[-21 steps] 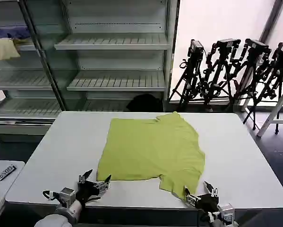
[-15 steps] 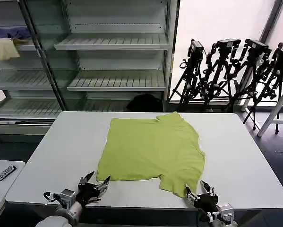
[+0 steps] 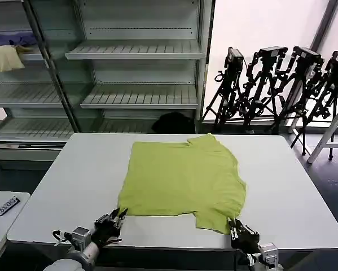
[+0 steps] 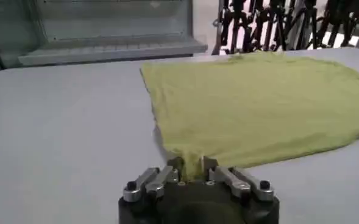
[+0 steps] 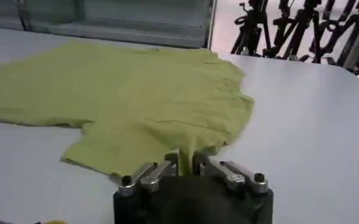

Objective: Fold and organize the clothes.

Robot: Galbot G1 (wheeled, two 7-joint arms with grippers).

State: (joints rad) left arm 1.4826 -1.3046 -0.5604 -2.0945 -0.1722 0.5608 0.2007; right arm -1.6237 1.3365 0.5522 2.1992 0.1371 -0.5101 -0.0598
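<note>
The lime yellow-green T-shirt [image 3: 183, 180] lies spread flat on the white desk [image 3: 73, 186], roughly at its middle, with one short sleeve reaching toward the near right edge. The left gripper [image 3: 117, 217] sits at the near edge of the desk on the left; its fingers [image 4: 174, 170] are closed on the shirt's near left corner, a small fold of cloth pinched between them. The right gripper [image 3: 235, 227] is at the near edge on the right, its fingers [image 5: 170, 163] closed on the hem of the sleeve, the fabric drawn up into a narrow ridge there. Behind the desk stand metal shelves [image 3: 137, 53]; on an upper shelf at the far left lie a pale yellow cloth [image 3: 5, 57] and a blue cloth [image 3: 13, 38]. Black tripods [image 3: 281, 84] stand at the back right
</note>
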